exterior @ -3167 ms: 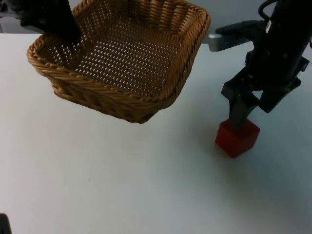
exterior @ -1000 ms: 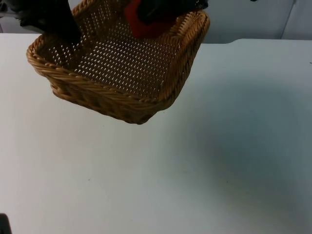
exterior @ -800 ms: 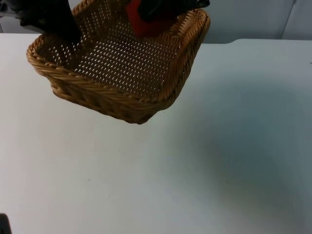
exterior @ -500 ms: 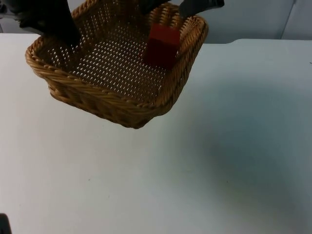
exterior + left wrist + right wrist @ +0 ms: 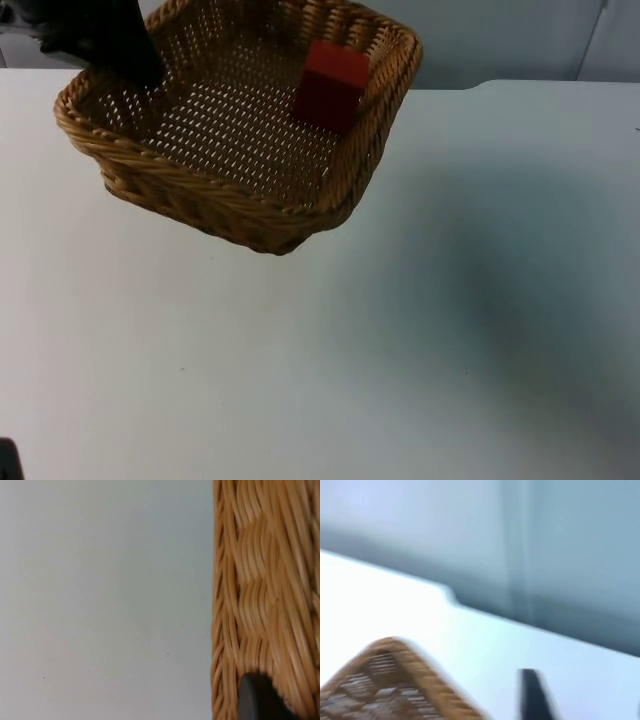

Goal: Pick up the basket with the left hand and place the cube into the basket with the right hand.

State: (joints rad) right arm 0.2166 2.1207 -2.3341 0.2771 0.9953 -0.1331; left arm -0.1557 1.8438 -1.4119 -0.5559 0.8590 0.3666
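A woven wicker basket [image 5: 200, 195] hangs tilted above the table's far left. My left gripper [image 5: 128, 62] is shut on the basket's far-left rim. In the left wrist view its black fingertip [image 5: 257, 697] presses against the basket's woven wall [image 5: 260, 605]. A red cube [image 5: 330, 85] rests inside the basket, near its far-right corner. In the right wrist view, my right gripper [image 5: 587, 705] is open and holds nothing. One dark fingertip [image 5: 535, 697] stands beyond a corner of the basket [image 5: 395, 680].
The white table [image 5: 400, 350] spreads in front of and to the right of the basket. The grey partition wall [image 5: 500, 40] closes off the far edge. A small black object [image 5: 5, 460] sits at the near left corner.
The right gripper carried the cube from the table over the basket, let it go, then withdrew out of the top view. The cube dropped into the basket, which rocked slightly.
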